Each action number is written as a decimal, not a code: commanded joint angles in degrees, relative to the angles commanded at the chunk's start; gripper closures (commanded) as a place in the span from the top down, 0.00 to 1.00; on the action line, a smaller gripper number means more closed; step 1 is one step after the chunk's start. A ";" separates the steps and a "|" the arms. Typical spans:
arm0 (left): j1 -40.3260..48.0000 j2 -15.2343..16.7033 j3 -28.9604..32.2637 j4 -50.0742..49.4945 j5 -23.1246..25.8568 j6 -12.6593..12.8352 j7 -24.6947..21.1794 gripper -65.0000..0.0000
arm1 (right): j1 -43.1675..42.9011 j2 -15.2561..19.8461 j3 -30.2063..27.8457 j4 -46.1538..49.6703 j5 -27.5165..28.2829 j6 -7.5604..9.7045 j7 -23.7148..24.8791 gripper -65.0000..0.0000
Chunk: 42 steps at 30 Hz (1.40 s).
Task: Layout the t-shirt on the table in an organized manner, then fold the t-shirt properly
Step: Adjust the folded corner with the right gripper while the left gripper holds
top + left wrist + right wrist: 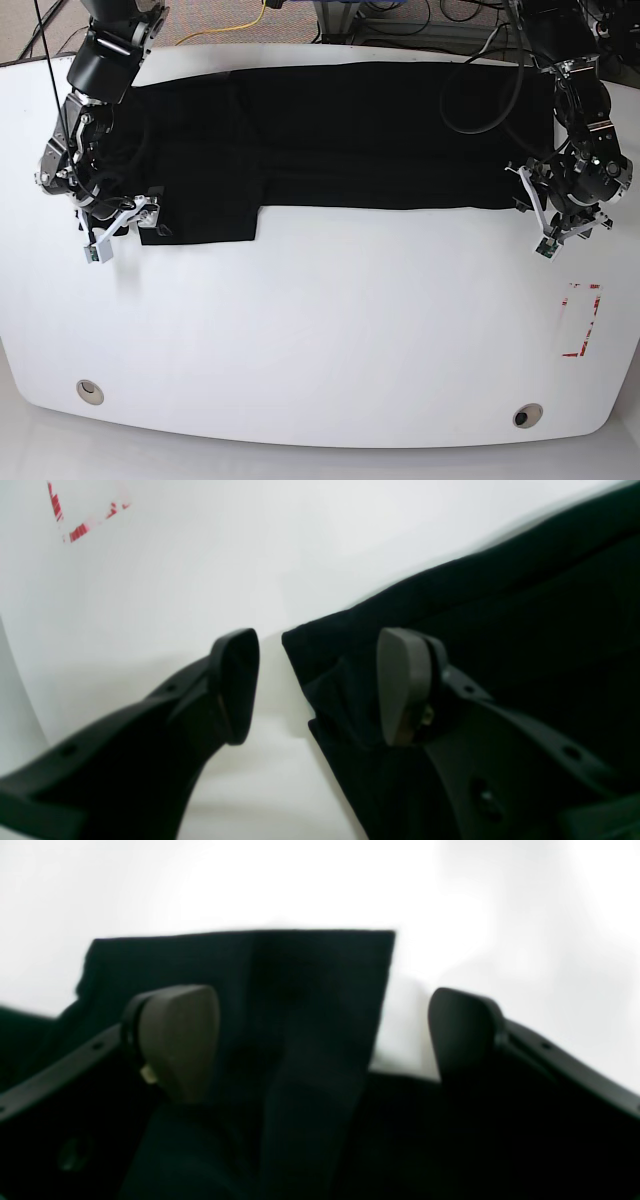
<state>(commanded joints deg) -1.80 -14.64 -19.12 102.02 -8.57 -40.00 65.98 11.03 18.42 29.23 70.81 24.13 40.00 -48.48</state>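
White tabletop [320, 330] carries the black t-shirt [380, 140], spread flat along the far side, long axis running side to side. At base-view left, the right end effector [320, 1040] is spread wide, straddling the shirt's near corner. At base-view right, the left end effector [320, 685] is likewise wide, straddling the opposite near corner. Neither holds fabric; both stand equally near.

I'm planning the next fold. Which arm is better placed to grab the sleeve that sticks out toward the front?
Right. The right gripper hangs open beside that sleeve of the t-shirt, its edge between the fingers. The left gripper, also open, sits at the opposite end.
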 joint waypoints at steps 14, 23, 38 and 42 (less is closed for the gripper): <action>-0.18 0.00 0.00 0.00 0.00 0.00 0.00 0.54 | -2.02 -3.87 -5.54 0.09 -0.18 0.00 -0.18 0.85; 0.09 0.00 0.00 0.00 0.00 0.00 0.00 0.54 | -2.02 -4.48 -5.80 0.09 -0.18 0.00 0.09 0.30; 0.09 0.00 0.00 -0.09 0.00 0.00 0.00 0.54 | -1.23 -4.57 -5.80 6.33 -0.18 0.00 -2.90 0.00; 0.09 0.00 0.00 -0.09 0.00 0.00 0.00 0.54 | -1.23 -5.27 -5.54 10.46 -0.09 0.00 -7.91 0.00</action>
<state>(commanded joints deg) -1.71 -14.64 -19.12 101.93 -8.57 -40.00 65.98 9.80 13.14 23.69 81.27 24.04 40.00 -56.40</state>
